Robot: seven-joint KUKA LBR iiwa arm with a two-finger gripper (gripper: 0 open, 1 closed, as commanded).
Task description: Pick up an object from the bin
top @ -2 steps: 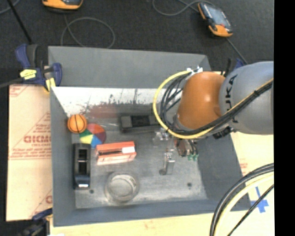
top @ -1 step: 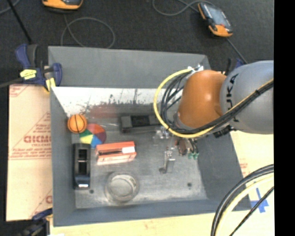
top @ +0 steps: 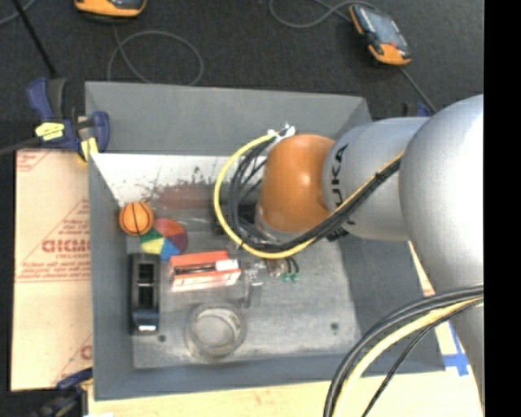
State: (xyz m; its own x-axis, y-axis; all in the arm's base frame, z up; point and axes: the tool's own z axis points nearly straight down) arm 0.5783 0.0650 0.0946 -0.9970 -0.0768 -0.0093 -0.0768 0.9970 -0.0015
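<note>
Gripper (top: 255, 283) down in the grey metal bin (top: 326, 313), beside a flat orange-and-white box (top: 202, 271).
The box lies just left of it, a clear round plastic cup (top: 216, 331) below-left; clenched or released, I can't tell.

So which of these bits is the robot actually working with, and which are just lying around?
In the job: the grey bin and the pickable things in it:
orange-and-white box, orange ball, multicoloured toy, black tape dispenser, clear round container.

Just lying about, on the dark floor beyond the bin:
orange-and-black gadget, second gadget at the top edge.
</note>
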